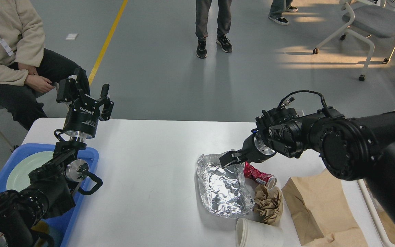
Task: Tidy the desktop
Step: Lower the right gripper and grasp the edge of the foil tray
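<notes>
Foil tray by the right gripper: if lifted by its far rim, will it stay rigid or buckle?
The foil tray is thin and already heavily creased, so it would probably flex or crumple where pinched. It looks empty, so likely very light and easy to slide on the smooth desktop. The right gripper is at its far rim.

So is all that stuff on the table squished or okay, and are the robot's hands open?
Foil tray: crinkled, empty.
Red can: crushed, lying down.
Small brown paper: crumpled.
Paper bag: flat.
White cup: on its side.
Left gripper: open.
Right gripper: cannot tell.
</notes>
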Robot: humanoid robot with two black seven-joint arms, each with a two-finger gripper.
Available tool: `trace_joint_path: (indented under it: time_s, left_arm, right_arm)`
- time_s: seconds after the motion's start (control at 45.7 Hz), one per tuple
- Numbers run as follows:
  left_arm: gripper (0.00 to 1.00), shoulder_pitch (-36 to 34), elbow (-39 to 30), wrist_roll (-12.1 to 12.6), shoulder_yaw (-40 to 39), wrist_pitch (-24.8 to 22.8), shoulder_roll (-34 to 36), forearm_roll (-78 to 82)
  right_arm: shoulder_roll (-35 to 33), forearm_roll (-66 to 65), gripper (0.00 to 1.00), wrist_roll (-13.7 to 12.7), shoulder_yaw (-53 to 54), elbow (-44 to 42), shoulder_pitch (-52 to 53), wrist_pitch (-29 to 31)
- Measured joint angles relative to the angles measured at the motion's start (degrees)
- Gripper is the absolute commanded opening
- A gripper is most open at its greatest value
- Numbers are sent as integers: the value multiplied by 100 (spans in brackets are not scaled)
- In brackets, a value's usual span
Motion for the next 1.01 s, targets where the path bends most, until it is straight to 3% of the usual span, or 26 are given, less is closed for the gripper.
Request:
trace_joint_path:
  time_s: [0.328, 0.372, 0.482, 0.613, 0.722, 1.007]
  left_arm:
    - [96, 0, -1, 0, 0, 0, 0, 0]
    - [96, 0, -1, 0, 0, 0, 0, -1]
    - [96, 0, -1, 0, 0, 0, 0, -1]
    - [96, 0, -1, 0, 0, 0, 0, -1]
    - [96, 0, -1, 1, 0, 0, 0, -1]
    - [96, 0, -1, 1, 0, 0, 0, -1]
  right_arm:
    - [-41, -6, 99, 1, 0, -505, -804, -317]
    - [-75, -3, 93, 0, 1, -513, -858, -405]
    - [-156, 0, 65, 0, -3, -513, -959, -627]
    - [-262, 8, 22, 0, -19, -513, -1031, -688]
    - [-299, 9, 0, -34, -21, -510, -1092, -675]
    - [-321, 10, 0, -78, -22, -485, -1123, -515]
